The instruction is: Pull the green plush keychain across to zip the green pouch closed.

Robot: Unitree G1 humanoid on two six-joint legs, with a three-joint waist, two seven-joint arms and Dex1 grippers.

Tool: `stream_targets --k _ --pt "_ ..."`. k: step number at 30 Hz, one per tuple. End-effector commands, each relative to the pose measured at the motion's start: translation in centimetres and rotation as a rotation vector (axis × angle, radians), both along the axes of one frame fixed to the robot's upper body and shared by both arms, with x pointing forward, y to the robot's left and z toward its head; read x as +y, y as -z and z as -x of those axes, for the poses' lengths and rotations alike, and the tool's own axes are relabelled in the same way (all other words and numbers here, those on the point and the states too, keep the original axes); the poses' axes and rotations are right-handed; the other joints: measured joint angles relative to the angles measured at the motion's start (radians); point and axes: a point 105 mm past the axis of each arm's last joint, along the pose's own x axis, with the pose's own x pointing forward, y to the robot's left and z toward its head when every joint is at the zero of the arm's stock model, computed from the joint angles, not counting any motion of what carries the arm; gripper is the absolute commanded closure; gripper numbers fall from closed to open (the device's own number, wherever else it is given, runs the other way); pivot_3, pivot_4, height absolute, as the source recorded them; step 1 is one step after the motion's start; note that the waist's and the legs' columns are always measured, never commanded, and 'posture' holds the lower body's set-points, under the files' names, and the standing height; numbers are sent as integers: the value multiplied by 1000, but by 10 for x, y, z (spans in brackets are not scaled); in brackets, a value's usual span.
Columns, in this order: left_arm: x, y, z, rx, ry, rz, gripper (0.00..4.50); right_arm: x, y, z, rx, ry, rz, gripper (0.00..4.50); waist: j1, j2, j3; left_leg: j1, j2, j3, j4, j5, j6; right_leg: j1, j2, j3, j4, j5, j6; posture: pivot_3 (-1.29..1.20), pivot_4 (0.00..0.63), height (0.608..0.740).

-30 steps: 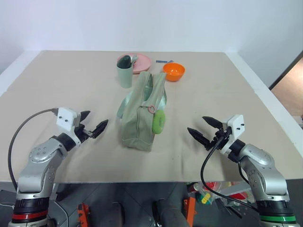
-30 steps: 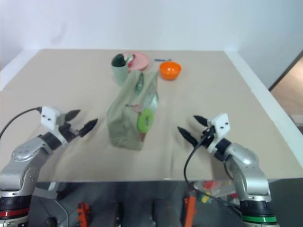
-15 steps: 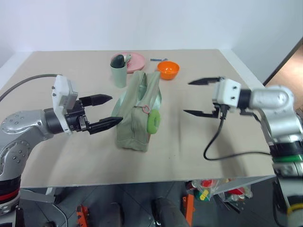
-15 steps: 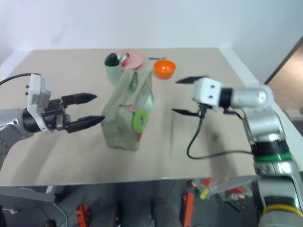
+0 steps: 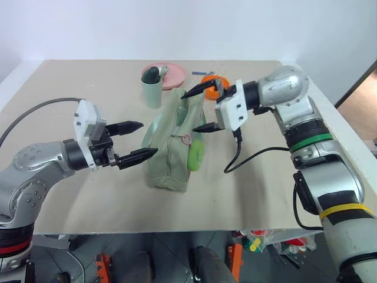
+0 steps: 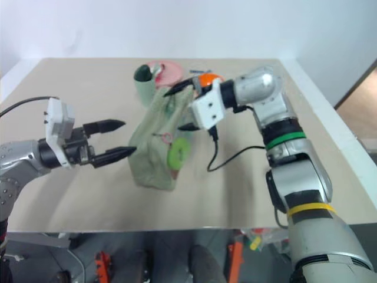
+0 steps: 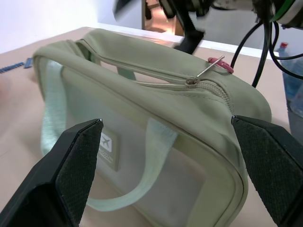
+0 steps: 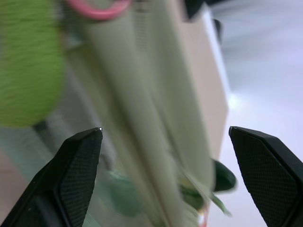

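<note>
Sage-green fabric: the pouch point(image 5: 172, 150) stands mid-table, its zipper partly undone, the keychain point(image 5: 195, 153) hanging on its right side below the pink ring point(image 5: 187, 140). Our left gripper point(image 5: 140, 141) is spread wide just beside the pouch; we should brace that wall with it. Our right gripper point(image 5: 200, 110), jaws parted and empty over the pouch's far end, should close on that end and hold it.
</note>
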Motion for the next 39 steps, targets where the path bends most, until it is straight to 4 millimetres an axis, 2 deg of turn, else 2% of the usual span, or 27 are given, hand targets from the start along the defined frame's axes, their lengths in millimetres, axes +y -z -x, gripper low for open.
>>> stream_targets --k 1,9,11,16,21,26,34,39 --pt "2 -12 5 -66 -10 10 0 4 -12 2 -76 -36 17 1267 0 0 0 0 0 0 0 0 0 0 0 0 0 0 0 0 150 740" --pt "-2 -12 2 -79 -24 24 0 2 -7 -5 -96 -13 61 4022 0 0 0 2 2 -1 1 1 -1 0 2 -1 2 0 0 0 150 740" --pt "-2 -12 1 -80 -28 26 0 0 -8 -6 -96 -3 62 4472 -1 0 0 2 2 -1 1 1 -2 1 3 -1 2 0 0 0 150 740" --pt "-3 -12 -1 -82 -28 31 0 -1 -12 -10 -79 32 30 4472 -1 0 0 2 3 -1 2 2 -2 1 3 -1 3 0 0 0 150 740" --pt "-1 -13 -6 -89 -39 33 0 -5 -34 -23 -77 204 22 4472 1 0 0 2 3 -1 3 2 -3 1 3 -1 4 0 0 0 150 740" --pt "0 -11 -11 -90 -44 21 0 2 -42 -16 -67 301 39 4472 2 1 0 2 3 -2 4 2 -3 1 3 -2 4 0 1 0 150 740" --pt "0 -7 -15 -85 -41 20 0 -1 -34 3 11 547 119 4472 8 1 0 -2 3 -4 2 1 -2 -2 3 -3 4 -1 -1 0 150 740" --pt "-2 -2 -16 -83 -35 2 0 4 -35 10 37 643 112 4472 14 1 0 -12 2 -3 10 2 -2 -14 3 -4 12 -1 -1 0 150 740"
